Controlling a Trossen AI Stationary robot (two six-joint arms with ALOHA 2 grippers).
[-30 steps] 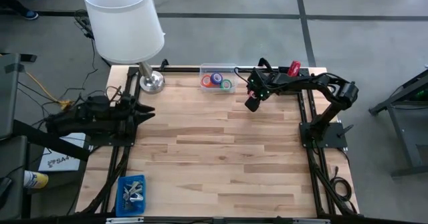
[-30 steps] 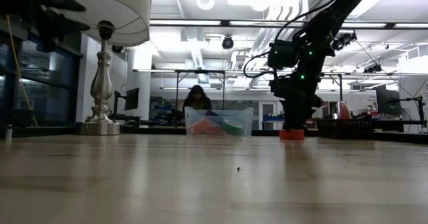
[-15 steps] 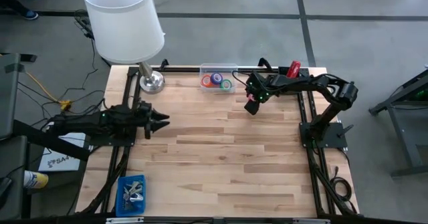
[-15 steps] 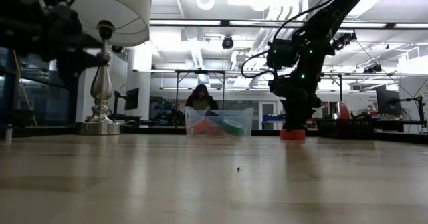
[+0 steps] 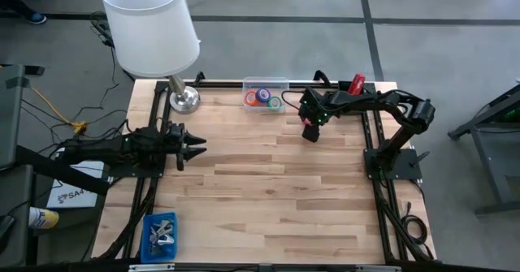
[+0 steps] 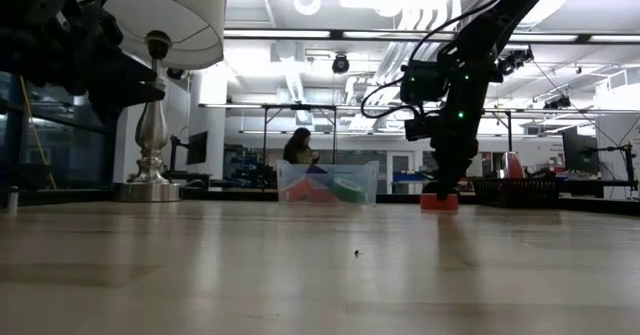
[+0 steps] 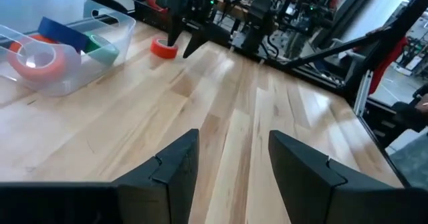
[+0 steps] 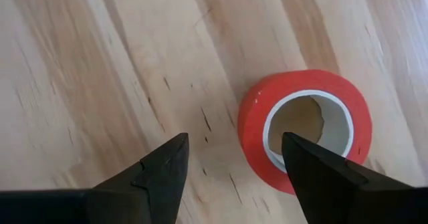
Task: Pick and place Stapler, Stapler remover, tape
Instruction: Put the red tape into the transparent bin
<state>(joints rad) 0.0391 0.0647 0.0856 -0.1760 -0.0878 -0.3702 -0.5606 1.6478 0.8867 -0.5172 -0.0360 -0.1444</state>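
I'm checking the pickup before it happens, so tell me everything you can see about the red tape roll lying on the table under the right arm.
The red tape roll is a small ring of glossy red tape wound on a white core, with the wood showing through its hole. It lies flat on the wooden table, alone, to the right of the clear bin that holds other rolls. The right gripper hangs above it, fingers open. One finger overlaps its rim in the wrist view; whether they touch cannot be told.

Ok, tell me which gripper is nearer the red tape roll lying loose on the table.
Right. The right gripper hangs directly over the red tape roll, jaws open and not around it. The left gripper is far across the table, near the lamp side.
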